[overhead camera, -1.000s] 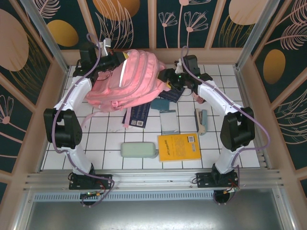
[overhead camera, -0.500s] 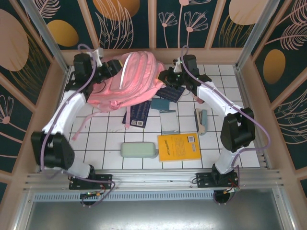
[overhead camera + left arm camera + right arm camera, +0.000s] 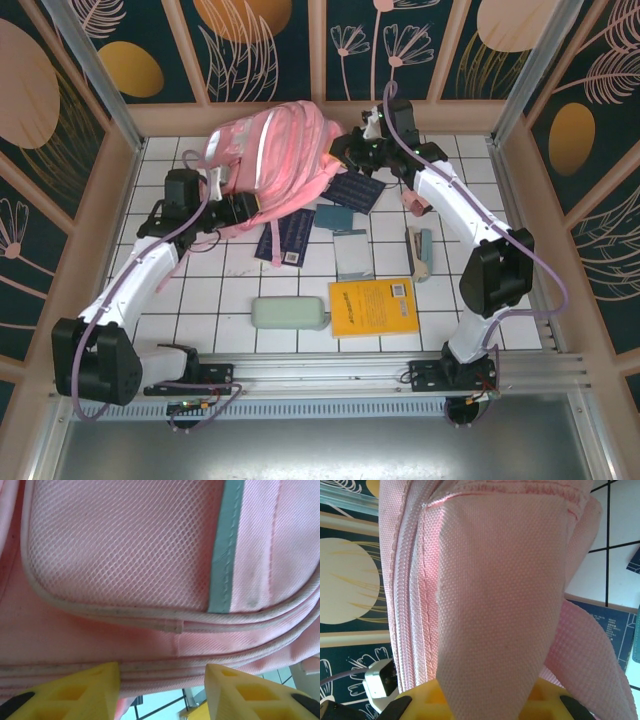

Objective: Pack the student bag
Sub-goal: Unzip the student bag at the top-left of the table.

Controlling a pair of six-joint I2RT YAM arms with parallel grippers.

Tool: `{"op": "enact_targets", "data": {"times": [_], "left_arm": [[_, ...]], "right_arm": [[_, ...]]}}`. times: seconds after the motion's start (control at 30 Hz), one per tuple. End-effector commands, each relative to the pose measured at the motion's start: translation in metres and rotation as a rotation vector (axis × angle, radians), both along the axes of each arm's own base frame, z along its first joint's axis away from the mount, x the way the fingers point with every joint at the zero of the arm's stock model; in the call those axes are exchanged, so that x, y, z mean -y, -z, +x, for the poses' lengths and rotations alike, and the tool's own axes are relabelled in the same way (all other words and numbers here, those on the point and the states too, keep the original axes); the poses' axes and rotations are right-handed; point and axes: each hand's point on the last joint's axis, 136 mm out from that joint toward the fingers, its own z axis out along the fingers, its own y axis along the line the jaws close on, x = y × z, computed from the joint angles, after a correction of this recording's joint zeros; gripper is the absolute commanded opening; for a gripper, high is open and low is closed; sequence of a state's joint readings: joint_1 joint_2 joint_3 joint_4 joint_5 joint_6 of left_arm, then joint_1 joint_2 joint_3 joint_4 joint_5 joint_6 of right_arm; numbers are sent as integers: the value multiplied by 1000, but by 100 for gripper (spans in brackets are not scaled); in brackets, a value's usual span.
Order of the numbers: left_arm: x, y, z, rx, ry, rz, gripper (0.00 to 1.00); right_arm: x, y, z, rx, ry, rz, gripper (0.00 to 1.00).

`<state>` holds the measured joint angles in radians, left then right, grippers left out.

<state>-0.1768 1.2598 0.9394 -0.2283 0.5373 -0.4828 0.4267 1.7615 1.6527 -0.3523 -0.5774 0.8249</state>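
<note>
The student bag [image 3: 280, 155], a big pink backpack with a silvery stripe, is bunched up at the back centre of the tiled table. My right gripper [image 3: 352, 155] is at its right side, shut on a whitish-pink fabric flap of the bag [image 3: 500, 595] that runs up from between the yellow fingers [image 3: 420, 702]. My left gripper [image 3: 240, 208] is at the bag's front-left lower edge. Its yellow fingers [image 3: 75, 695] stand apart and open, with the bag's piped seam [image 3: 165, 630] just beyond the tips and nothing clamped.
In front of the bag lie dark blue books [image 3: 288, 237] [image 3: 357, 190], a teal notebook [image 3: 333, 217], a grey-blue notebook [image 3: 352, 254], a yellow book [image 3: 372, 306], a pale green case [image 3: 290, 313] and a small stapler-like item [image 3: 420, 252]. Wooden walls enclose the table.
My left gripper let go at the bag's back left, opened and swung down to its front-left edge. My right gripper shut on the bag's flap, and the bag bunched toward the back.
</note>
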Motion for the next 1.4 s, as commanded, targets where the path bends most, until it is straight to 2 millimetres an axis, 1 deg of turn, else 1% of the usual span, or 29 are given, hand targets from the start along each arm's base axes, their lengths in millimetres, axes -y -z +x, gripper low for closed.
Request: {"op": "enact_targets", "data": {"times": [0.0,0.07,0.1,0.17,0.23,0.33,0.4,0.43,0.5,0.57,0.63,0.73,0.9,0.97,1.07,1.17,1.3,1.37], "left_arm": [[4,6,-1,-1,37,9,51],[6,10,0,-12,46,7,51],[8,10,-2,-14,60,-6,49],[10,8,-7,-8,70,-15,48],[9,0,-15,17,68,-15,49],[1,-12,-26,44,42,6,49],[-3,-16,-34,51,26,12,50],[-3,-17,-39,47,30,5,50],[-1,-11,-46,23,42,-6,50],[-2,-5,-48,21,45,5,50],[0,0,-48,8,54,0,49],[6,2,-48,-2,77,-35,47],[22,0,-50,17,131,-38,50],[27,4,-48,17,133,-5,50],[24,13,-40,20,104,30,50],[15,13,-31,48,64,93,51],[8,-1,-23,100,36,141,51],[9,-9,-21,120,36,135,52]], "right_arm": [[-9,-41,-2,84,-47,69,0],[-9,-45,-4,91,-50,72,0],[-9,-44,-3,90,-49,70,0],[-8,-45,-4,91,-46,65,0],[-8,-45,-3,89,-48,63,0],[-9,-44,-2,83,-47,63,0],[-10,-45,-1,84,-49,64,0],[-10,-46,-1,87,-51,66,0],[-11,-48,-1,87,-51,68,0],[-12,-50,-1,91,-54,74,0],[-13,-51,-2,90,-55,78,0],[-14,-53,-2,92,-56,84,0],[-18,-58,-6,97,-60,92,0],[-20,-61,-7,100,-64,98,0],[-26,-68,-11,107,-76,104,0],[-28,-75,-14,119,-82,105,0],[-29,-79,-18,131,-92,98,0],[-30,-80,-21,136,-100,95,0]]}}
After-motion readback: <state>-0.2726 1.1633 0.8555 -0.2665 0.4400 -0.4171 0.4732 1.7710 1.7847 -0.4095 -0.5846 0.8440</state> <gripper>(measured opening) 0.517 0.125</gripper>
